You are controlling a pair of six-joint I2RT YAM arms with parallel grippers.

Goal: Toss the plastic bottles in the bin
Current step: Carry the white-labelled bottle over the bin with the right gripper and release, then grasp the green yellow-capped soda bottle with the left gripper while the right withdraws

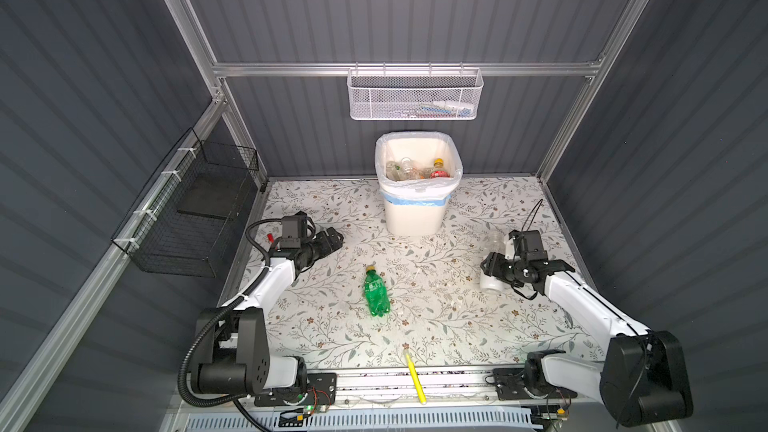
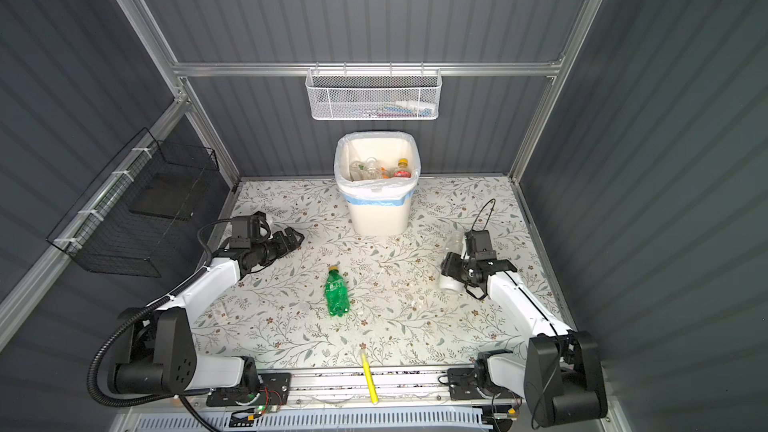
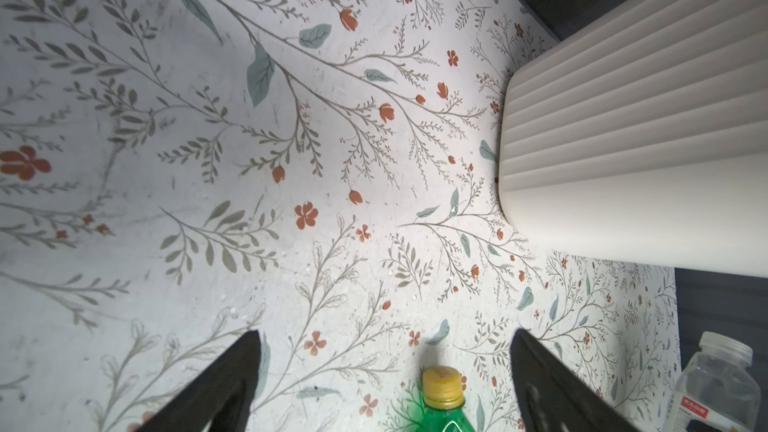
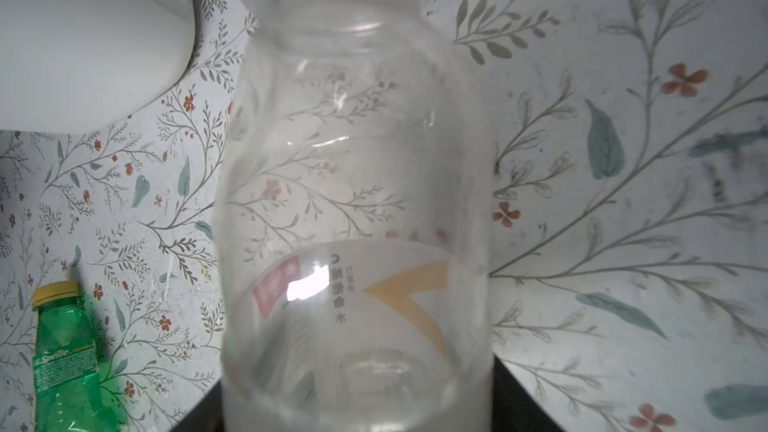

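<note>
A green bottle (image 1: 376, 293) (image 2: 338, 293) with a yellow cap lies on the floral table near the middle; its cap end shows in the left wrist view (image 3: 444, 405), and the right wrist view has it too (image 4: 66, 361). My left gripper (image 1: 333, 238) (image 2: 297, 238) (image 3: 385, 336) is open and empty, left of the bin and well behind the green bottle. My right gripper (image 1: 491, 264) (image 2: 451, 265) (image 4: 357, 409) is shut on a clear bottle (image 1: 494, 241) (image 4: 357, 184) with a white label, at the table's right. The cream-white bin (image 1: 411, 211) (image 2: 378, 214) stands at the back centre with several bottles (image 1: 415, 169) inside.
A yellow pen (image 1: 414, 376) lies at the table's front edge. A white mesh basket (image 1: 415, 95) hangs on the back wall above the bin, and a black wire basket (image 1: 187, 218) hangs on the left wall. The bin's ribbed side (image 3: 623, 139) is close to my left gripper.
</note>
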